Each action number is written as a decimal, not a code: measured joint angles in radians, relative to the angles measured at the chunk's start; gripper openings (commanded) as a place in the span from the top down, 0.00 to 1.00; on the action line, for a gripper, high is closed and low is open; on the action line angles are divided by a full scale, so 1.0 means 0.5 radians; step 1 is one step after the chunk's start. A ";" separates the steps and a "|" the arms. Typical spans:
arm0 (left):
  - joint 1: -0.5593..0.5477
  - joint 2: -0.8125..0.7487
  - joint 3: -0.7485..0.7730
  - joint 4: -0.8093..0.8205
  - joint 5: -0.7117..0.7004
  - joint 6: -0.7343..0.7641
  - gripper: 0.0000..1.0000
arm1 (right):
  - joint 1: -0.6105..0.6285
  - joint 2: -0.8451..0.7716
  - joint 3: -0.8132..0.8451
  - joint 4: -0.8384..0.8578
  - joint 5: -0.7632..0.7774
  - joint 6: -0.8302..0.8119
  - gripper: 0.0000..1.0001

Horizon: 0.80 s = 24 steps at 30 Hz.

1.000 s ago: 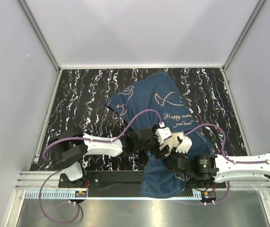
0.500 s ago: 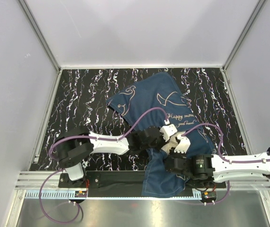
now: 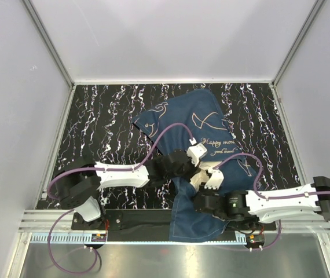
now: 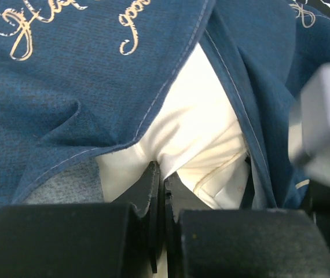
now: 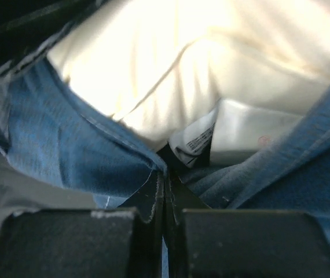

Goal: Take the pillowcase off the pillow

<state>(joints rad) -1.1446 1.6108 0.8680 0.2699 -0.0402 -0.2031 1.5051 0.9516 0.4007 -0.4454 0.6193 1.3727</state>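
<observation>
1. Top view: I am seeing the pillowcase (image 3: 202, 124) lying right of centre on the table (image 3: 104, 116), its near end reaching past the table's front edge; the left gripper (image 3: 191, 174) and right gripper (image 3: 200, 194) are meeting close together at its opening.
2. Left wrist: the left jaws are pressing together, pinching a fold of the pillow (image 4: 194, 116); the pillow is poking out of the pillowcase.
3. Right wrist: the right jaws are clamping tight on the pillowcase hem, just beside the tag (image 5: 193, 140).

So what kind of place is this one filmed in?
Probably a lab test cell: plain grey walls on metal framing, a black marbled tabletop, two robot arms bolted at its edge.
</observation>
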 measured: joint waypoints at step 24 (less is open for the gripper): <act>0.188 -0.179 -0.014 -0.166 0.102 -0.167 1.00 | 0.154 0.268 0.111 0.536 0.105 -0.255 1.00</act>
<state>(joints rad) -1.0508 1.5211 0.8612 0.1871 0.0109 -0.2867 1.5822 1.0855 0.4561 -0.1776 0.6716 1.2453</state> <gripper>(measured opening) 0.031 0.010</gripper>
